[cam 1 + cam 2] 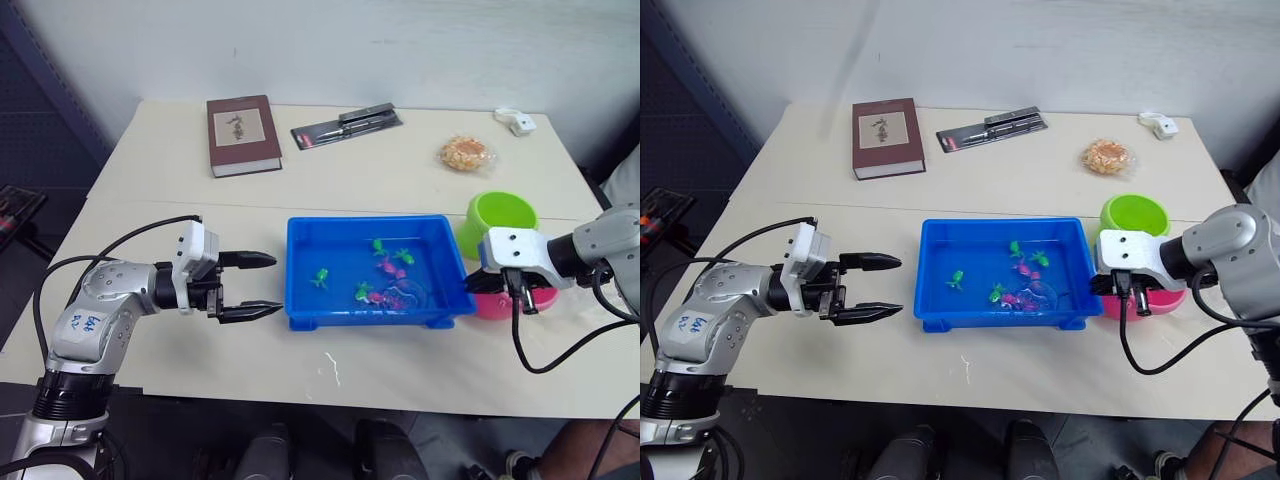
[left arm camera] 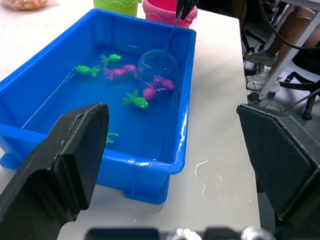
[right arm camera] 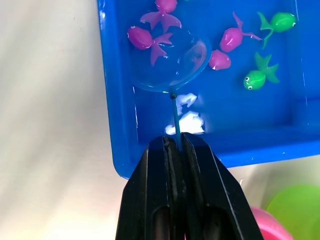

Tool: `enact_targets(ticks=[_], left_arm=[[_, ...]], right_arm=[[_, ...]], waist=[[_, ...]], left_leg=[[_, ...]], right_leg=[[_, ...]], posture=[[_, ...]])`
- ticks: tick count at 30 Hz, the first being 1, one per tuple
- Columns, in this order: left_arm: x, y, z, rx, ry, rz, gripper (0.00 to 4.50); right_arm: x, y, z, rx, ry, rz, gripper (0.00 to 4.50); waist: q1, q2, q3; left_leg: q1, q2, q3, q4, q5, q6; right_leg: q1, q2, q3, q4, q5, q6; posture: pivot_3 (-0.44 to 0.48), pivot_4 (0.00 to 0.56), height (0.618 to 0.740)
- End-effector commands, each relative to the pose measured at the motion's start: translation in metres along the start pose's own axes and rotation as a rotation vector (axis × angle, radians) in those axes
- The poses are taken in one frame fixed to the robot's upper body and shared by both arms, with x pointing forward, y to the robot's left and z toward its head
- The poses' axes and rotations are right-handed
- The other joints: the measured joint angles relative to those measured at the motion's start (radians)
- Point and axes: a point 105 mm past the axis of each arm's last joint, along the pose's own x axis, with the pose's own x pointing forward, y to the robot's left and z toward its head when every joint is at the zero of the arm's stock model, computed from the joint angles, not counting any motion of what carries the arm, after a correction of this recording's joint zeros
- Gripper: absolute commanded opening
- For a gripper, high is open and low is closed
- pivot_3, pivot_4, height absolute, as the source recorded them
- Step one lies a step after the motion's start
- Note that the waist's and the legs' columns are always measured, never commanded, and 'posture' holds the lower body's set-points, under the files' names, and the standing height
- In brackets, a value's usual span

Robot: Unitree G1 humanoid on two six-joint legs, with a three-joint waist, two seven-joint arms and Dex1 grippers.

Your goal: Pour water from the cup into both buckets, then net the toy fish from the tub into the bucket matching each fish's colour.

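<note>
The blue tub [image 1: 370,318] sits mid-table, holding water and several toy fish, green [image 1: 320,276] and pink [image 1: 385,267]. My right gripper [image 3: 175,142] hovers at the tub's right end, shut on the thin handle of the net [image 3: 170,65]. The net's hoop lies in the water with a pink fish [image 3: 142,39] at its rim. Behind that gripper stand the lime green bucket [image 1: 500,218] and the pink bucket [image 1: 545,298]. To the left of the tub, just off its wall, my left gripper [image 1: 275,284] is open and holds nothing. The cup is out of view.
A brown book [image 1: 242,133], a black packaged tool [image 1: 347,125], a snack bag [image 1: 466,153] and a small white object [image 1: 516,121] lie along the far side. A small water streak [image 1: 330,368] marks the table before the tub. A person's leg [image 2: 295,30] is beyond the right edge.
</note>
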Motion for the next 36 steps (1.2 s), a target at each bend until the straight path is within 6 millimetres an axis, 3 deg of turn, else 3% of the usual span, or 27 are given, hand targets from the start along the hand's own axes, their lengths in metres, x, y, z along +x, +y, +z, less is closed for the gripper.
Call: enact_targets(ticks=[1, 15, 26, 36], left_arm=[[-0.003, 0.0, 0.008, 0.038, -0.018, 0.003, 4.39], [-0.003, 0.003, 0.008, 0.04, -0.017, 0.003, 4.39], [-0.002, 0.004, 0.01, 0.044, -0.016, -0.006, 4.39], [-0.003, 0.002, 0.01, 0.041, -0.01, -0.011, 4.39]], right_arm=[[-0.017, -0.01, 0.005, 0.041, -0.049, -0.052, 0.0], [-0.033, -0.015, -0.009, 0.098, -0.032, -0.106, 0.0], [-0.01, -0.014, -0.003, -0.009, 0.034, -0.112, 0.0], [0.01, -0.009, 0.013, 0.007, -0.003, -0.107, 0.0]], waist=[[0.0, 0.0, 0.0], [0.0, 0.0, 0.0], [-0.001, 0.0, 0.0], [0.0, 0.0, 0.0]], left_leg=[[0.0, 0.0, 0.0, 0.0, 0.0, 0.0], [0.0, 0.0, 0.0, 0.0, 0.0, 0.0], [0.0, 0.0, 0.0, 0.0, 0.0, 0.0], [0.0, 0.0, 0.0, 0.0, 0.0, 0.0]], right_leg=[[0.0, 0.0, 0.0, 0.0, 0.0, 0.0], [0.0, 0.0, 0.0, 0.0, 0.0, 0.0], [0.0, 0.0, 0.0, 0.0, 0.0, 0.0], [0.0, 0.0, 0.0, 0.0, 0.0, 0.0]], posture=[[0.0, 0.15, 0.738], [0.0, 0.15, 0.738], [0.0, 0.15, 0.738], [0.0, 0.15, 0.738]])
